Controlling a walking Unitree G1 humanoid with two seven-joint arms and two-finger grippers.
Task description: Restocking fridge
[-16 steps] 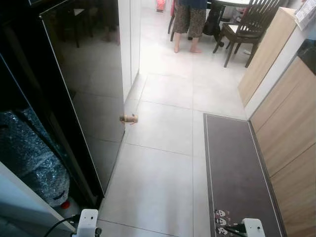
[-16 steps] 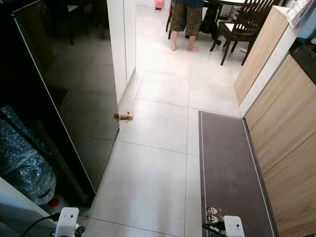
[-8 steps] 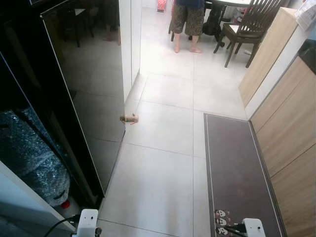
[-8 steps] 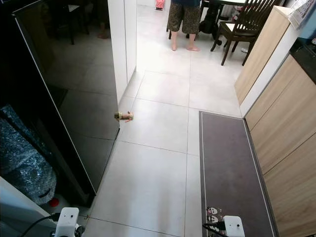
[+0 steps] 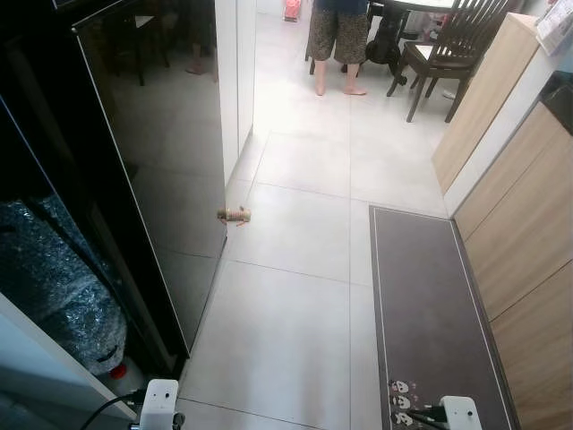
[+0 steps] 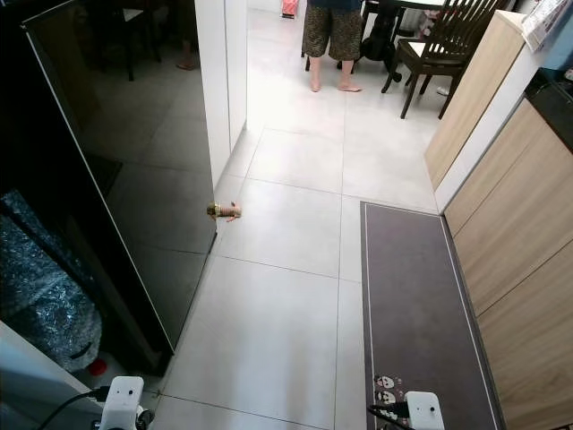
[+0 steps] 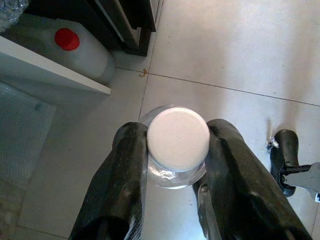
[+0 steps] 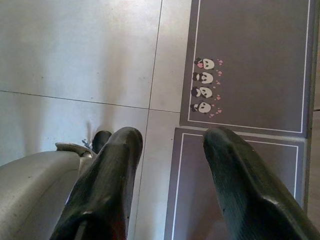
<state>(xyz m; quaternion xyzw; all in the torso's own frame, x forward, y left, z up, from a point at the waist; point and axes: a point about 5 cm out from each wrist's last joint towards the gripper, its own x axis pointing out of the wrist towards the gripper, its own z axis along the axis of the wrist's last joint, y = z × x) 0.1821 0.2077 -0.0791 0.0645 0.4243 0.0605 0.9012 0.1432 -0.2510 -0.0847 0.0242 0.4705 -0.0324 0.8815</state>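
Person ahead beside chair; mat right; door left.

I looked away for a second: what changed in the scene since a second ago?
Only the person by the dining table shifted stance slightly. The black fridge door stays shut, the small brown object and grey mat lie unmoved, and the view stays put.

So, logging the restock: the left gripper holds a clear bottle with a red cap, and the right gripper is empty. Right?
Not quite: the cap is white. In the left wrist view the left gripper clamps a clear bottle with a white cap; the red cap belongs to the jug by the fridge. The right gripper is open and empty.
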